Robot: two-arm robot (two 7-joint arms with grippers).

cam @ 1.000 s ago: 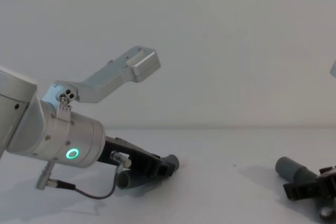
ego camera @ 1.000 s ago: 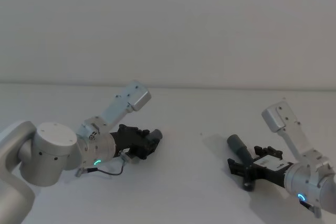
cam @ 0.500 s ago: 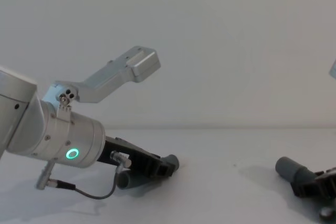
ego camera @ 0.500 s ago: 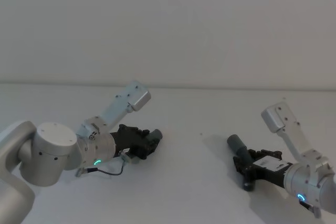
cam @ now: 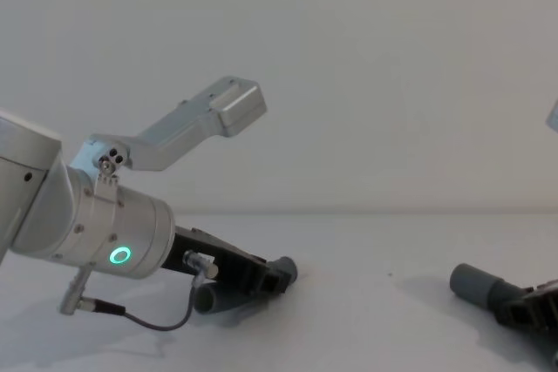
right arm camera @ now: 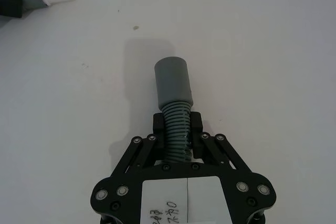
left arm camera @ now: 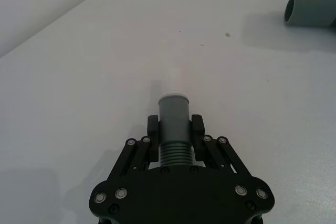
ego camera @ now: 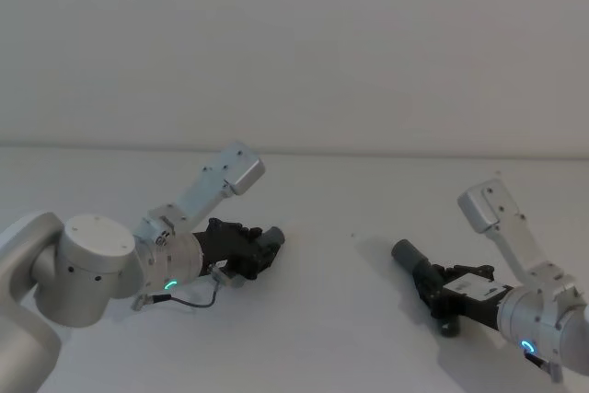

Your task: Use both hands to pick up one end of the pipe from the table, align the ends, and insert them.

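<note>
Low over the table [ego camera: 322,338], the left gripper [left arm camera: 175,129] clamps the white-tipped hose [left arm camera: 174,109] by its cuff. Well apart on the robot's right, the right gripper [right arm camera: 177,125] is closed on the ribs of the other hose [right arm camera: 176,115], its cuff [right arm camera: 172,82] jutting ahead.

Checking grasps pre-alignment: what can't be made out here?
Chest view: black two-finger right tool cut off by the right edge.
Head view: tip of the white-tipped ribbed grey hose piece too small, against black left tool.
Right wrist view: rear of the plain-cuffed ribbed grey hose piece hidden under the tool body.
</note>
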